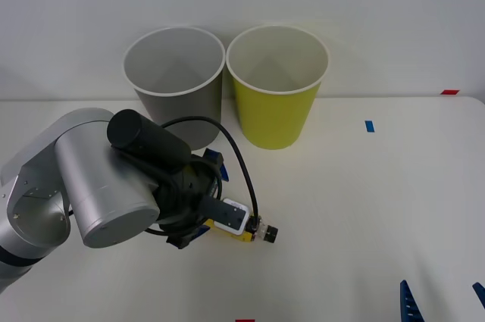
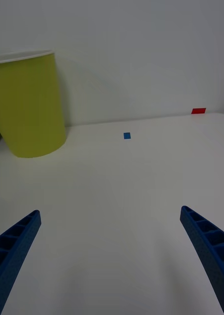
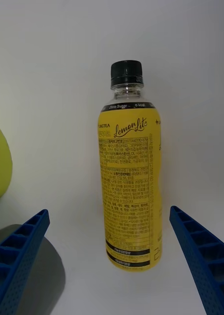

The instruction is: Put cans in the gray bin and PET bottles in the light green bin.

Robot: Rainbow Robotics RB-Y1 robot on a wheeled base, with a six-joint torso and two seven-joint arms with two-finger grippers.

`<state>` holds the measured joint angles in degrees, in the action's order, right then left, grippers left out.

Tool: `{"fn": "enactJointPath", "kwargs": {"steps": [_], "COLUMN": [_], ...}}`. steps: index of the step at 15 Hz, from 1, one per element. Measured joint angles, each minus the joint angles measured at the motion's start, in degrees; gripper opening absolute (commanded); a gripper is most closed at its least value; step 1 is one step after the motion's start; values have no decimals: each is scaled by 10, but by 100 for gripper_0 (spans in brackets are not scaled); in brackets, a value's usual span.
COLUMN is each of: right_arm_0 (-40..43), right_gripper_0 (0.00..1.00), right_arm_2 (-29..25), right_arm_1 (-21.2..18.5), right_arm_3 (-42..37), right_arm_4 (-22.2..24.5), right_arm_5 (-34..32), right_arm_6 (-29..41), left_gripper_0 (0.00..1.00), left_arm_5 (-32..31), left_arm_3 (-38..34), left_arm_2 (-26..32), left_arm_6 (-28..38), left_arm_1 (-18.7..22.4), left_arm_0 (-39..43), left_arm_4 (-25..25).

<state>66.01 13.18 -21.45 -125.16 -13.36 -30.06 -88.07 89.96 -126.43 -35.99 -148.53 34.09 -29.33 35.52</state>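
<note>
A PET bottle [image 3: 129,187] with a yellow label and black cap [image 1: 267,232] lies on the white table in front of the bins. My left gripper [image 3: 109,211] is open above it, one blue finger [image 3: 20,246] on each side and neither touching it. In the front view the left wrist covers most of the bottle. The gray bin [image 1: 178,95] stands at the back, with the light green bin [image 1: 274,110] beside it on its right. My right gripper [image 1: 442,292] hangs open and holds nothing at the front right edge. Cans are out of view.
The left arm's silver housing [image 1: 91,186] takes up the front left of the table. A blue tape mark [image 1: 369,126] and a red tape mark [image 1: 449,92] lie on the table to the right of the bins. White table surface [image 1: 364,208] stretches across the right side.
</note>
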Motion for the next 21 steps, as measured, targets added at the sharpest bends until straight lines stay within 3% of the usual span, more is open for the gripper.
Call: {"fn": "enactJointPath", "kwargs": {"steps": [4, 13, 21], "right_arm_0": [0, 0, 0], "right_gripper_0": [98, 98, 98], "right_arm_2": [0, 0, 0], "right_arm_1": [0, 0, 0], "right_arm_3": [0, 0, 0], "right_arm_4": [0, 0, 0], "right_arm_5": [0, 0, 0], "right_arm_6": [0, 0, 0], "left_gripper_0": [77, 77, 76], "left_arm_5": [-49, 8, -23], "left_arm_3": [57, 61, 67], "left_arm_2": [-9, -9, -16], "left_arm_6": [-62, -60, -65], "left_arm_1": [-33, -57, -86], "left_arm_0": [-1, 3, 43], "left_arm_4": [-9, -26, -56]}}
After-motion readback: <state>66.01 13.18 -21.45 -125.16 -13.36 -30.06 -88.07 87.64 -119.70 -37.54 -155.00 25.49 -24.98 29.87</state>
